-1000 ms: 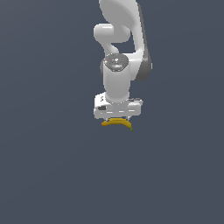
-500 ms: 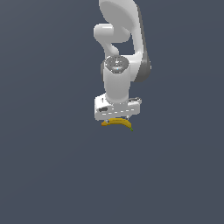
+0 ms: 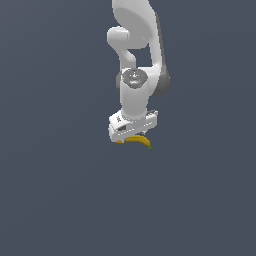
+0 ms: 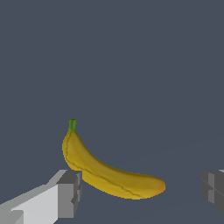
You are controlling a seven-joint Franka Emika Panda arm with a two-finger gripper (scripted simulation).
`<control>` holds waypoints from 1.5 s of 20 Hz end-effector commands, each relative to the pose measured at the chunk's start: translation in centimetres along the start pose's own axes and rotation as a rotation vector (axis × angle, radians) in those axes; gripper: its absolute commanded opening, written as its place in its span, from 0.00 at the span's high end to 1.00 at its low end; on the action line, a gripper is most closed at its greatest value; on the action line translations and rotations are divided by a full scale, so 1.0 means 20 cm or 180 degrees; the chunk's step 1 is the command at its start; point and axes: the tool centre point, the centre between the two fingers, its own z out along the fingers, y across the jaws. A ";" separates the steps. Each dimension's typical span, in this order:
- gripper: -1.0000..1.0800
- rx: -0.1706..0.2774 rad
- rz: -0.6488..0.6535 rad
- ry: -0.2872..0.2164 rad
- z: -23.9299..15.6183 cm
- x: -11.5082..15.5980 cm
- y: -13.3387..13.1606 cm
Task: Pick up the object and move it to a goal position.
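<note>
The yellow banana (image 4: 114, 177) lies on the dark grey floor, with its green stem tip at one end and its orange-brown tip at the other. My gripper (image 4: 140, 188) is open and straddles it: one finger (image 4: 68, 192) is right beside the banana's curved back, and the other finger (image 4: 213, 187) stands well apart from the orange-brown end. In the exterior view the gripper (image 3: 132, 139) hangs straight down over the banana (image 3: 138, 140), whose ends stick out from under the white hand. The fingertips show just below the hand there.
The white arm (image 3: 137, 60) rises straight above the hand in the exterior view. The plain dark grey floor (image 3: 60, 190) surrounds the banana on all sides.
The hand has turned about its vertical axis and come down slightly over the banana. The banana has stayed in place.
</note>
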 end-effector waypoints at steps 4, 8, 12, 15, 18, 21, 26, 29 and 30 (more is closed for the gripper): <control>0.04 -0.0028 -0.0530 -0.0011 0.06 -0.04 -0.02; 0.04 -0.0044 -0.0917 -0.0018 0.11 -0.07 -0.03; 0.04 -0.0056 -0.1306 -0.0024 0.15 -0.10 -0.05; 0.04 -0.0063 -0.1599 -0.0028 0.18 -0.12 -0.06; 0.04 -0.0069 -0.1893 -0.0031 0.22 -0.14 -0.08; 0.04 -0.0073 -0.2187 -0.0032 0.25 -0.16 -0.09; 0.04 -0.0076 -0.2603 -0.0032 0.29 -0.19 -0.12; 0.04 -0.0076 -0.2793 -0.0030 0.30 -0.21 -0.13; 0.04 -0.0077 -0.2846 -0.0030 0.31 -0.21 -0.13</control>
